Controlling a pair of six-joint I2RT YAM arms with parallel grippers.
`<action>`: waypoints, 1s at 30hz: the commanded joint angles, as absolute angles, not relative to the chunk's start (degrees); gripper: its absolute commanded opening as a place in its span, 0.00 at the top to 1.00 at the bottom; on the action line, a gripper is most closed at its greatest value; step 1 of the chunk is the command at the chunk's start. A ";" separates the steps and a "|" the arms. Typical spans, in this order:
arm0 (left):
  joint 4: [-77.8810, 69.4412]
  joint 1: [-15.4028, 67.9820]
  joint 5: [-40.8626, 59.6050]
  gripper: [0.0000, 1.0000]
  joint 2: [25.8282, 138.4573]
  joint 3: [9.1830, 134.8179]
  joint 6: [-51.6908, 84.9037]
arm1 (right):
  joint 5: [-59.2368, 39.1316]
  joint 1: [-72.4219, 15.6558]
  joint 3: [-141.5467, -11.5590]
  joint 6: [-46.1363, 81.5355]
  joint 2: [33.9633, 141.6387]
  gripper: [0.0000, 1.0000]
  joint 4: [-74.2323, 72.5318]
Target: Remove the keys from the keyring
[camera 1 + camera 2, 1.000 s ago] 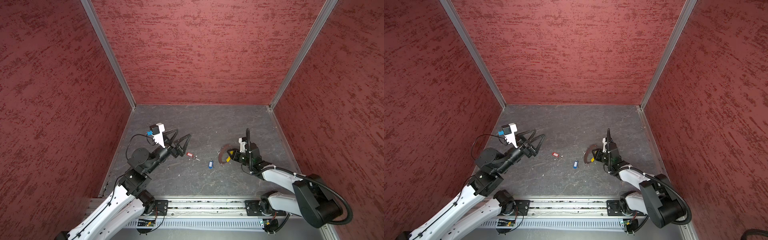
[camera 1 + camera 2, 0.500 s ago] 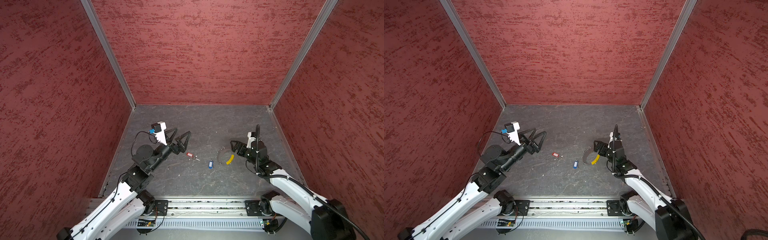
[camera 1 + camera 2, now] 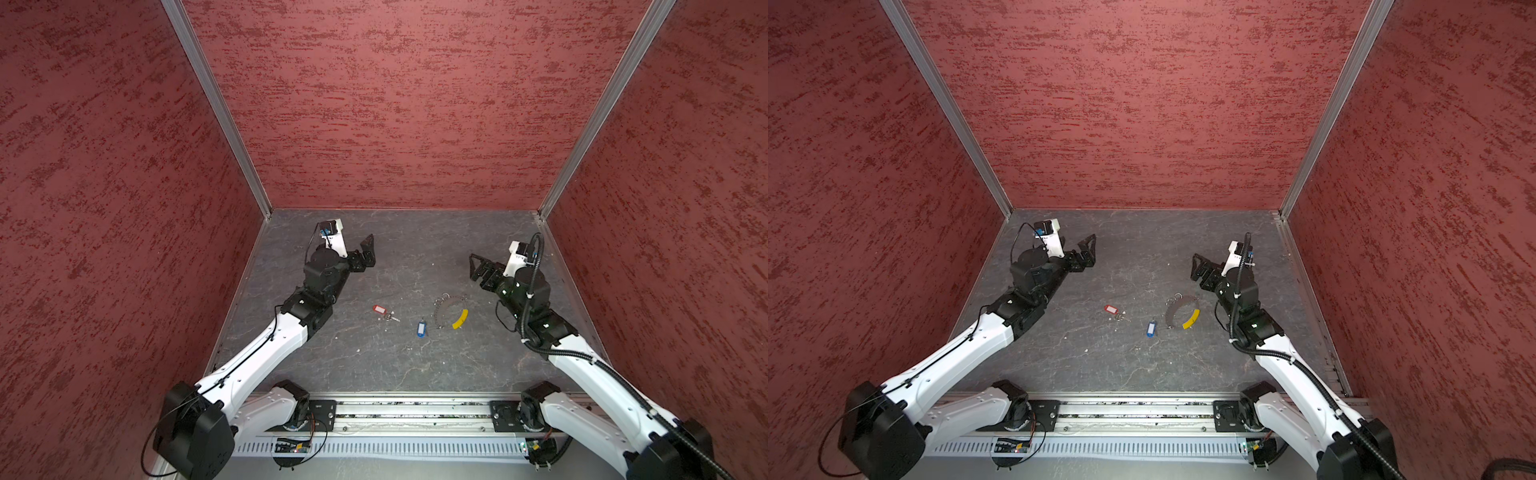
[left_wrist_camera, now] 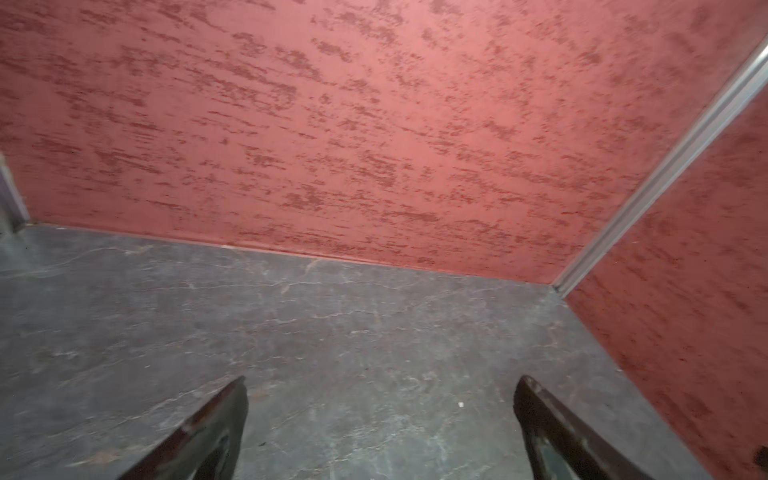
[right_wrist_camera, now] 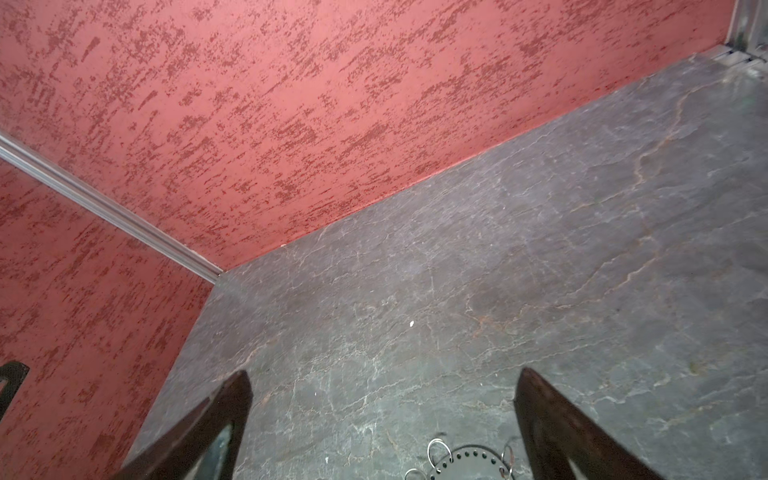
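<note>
From where I stand, the grey, veined bench (image 3: 415, 365) carries three loose pieces, none of them touched by an arm. The keyring (image 3: 437, 309), a thin loop with a curved yellow segment (image 3: 460, 319) and a few small rings (image 3: 444, 297) at its far side, rests right of the bench's middle, toward the right edge. The blue-tagged key (image 3: 421, 328) lies just beside the loop's near end, on the side toward the bench's centre; whether the two touch I cannot tell. The red-tagged key (image 3: 379, 309) sits near the centre of the bench, well apart from the loop. The left end effector (image 4: 380, 382) is spread wide with nothing between its fingers, held over the far half of the bench toward the left edge and facing the back wall (image 3: 395, 124). The right end effector (image 5: 384, 374) is likewise wide and empty, over the far half near the right edge, beyond the keyring. Its wrist view catches only the small rings and a dotted dark band (image 5: 465, 455) of the loop.
</note>
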State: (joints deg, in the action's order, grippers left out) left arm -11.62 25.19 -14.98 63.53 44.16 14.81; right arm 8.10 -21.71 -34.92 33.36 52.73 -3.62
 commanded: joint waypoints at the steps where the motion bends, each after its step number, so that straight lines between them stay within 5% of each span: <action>1: -16.90 18.67 -19.71 0.01 66.17 42.84 10.69 | 12.30 -21.96 -36.95 31.20 52.47 0.01 -5.63; 11: -4.87 1.34 -25.33 0.01 81.86 44.37 11.11 | 19.34 -21.96 -36.46 25.14 50.88 0.01 -6.67; 24: -38.30 -0.48 -11.23 0.01 85.91 28.01 2.68 | 17.88 -21.45 -34.89 21.10 53.50 0.01 -12.92; 30: -40.08 -0.27 -5.27 0.01 85.92 26.97 0.37 | 16.25 -20.51 -33.44 18.97 54.33 0.01 -16.35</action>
State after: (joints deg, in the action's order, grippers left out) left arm -34.68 0.01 -10.37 85.91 28.01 2.81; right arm 17.54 -21.10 -34.92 21.12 54.39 -11.88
